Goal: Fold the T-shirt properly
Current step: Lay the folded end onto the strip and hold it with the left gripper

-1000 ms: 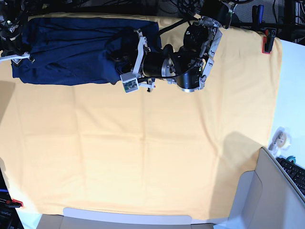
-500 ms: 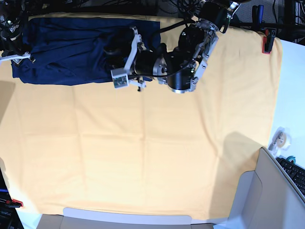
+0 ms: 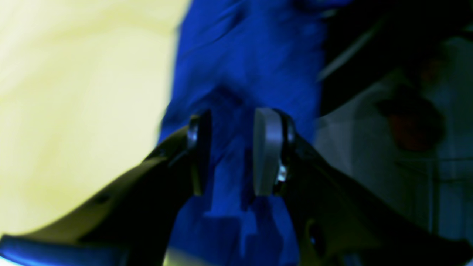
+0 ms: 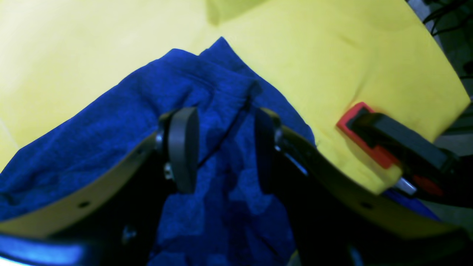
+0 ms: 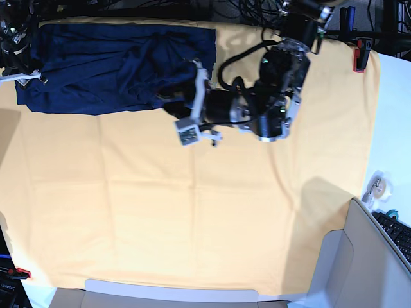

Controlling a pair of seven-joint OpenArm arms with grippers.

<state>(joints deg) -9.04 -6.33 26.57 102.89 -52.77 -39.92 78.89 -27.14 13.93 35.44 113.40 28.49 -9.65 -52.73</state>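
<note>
Yellow-orange cloth [image 5: 192, 218] covers the desk, lightly creased. Red-and-black clamp [image 5: 359, 56] grips its far edge. Tape roll [image 5: 377, 186] and keyboard [image 5: 399, 232] lie beside the cloth.

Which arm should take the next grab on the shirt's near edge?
Left, probably. The left hand sits at the T-shirt's near edge, jaws apart. The right hand hovers over one end of the shirt beside the red clamp.

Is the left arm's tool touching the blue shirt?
Cannot tell. In the left wrist view the left tool stands open over the T-shirt, but blur hides any contact or gap.
</note>
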